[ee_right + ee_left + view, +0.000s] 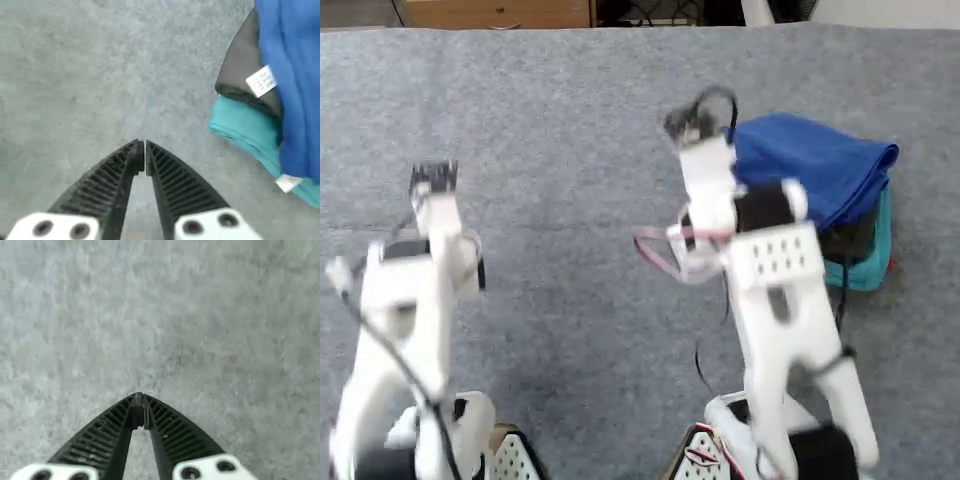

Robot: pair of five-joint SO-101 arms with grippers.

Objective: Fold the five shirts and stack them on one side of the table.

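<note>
From my station I see both arms out over the grey mat (560, 130) with nothing in either gripper. The left gripper (139, 405) has its fingers pressed together, tips meeting, above bare mat. It sits well apart from the shirts, on the left half of the table.

The right gripper (140, 150) is likewise clenched, its two black fingers meeting at the tips with nothing between them. It hangs over open mat just beside the stack, and I can't tell whether it touches the cloth.

The stack lies on the right side of the table, on the outer side of the right arm. I can make out three layers. The blue shirt (810, 165) is on top, loosely folded and bulging. The black shirt (245, 65) is under it with a white tag (261, 81) at its edge, and the teal shirt (250, 135) is at the bottom, flat on the mat and poking out past the others. A second white tag (287, 182) shows lower down, where blue meets teal.

A pinkish cable (655, 250) loops off the right arm's wrist. Beyond the far edge of the mat there is a strip of wooden furniture (500, 12).
</note>
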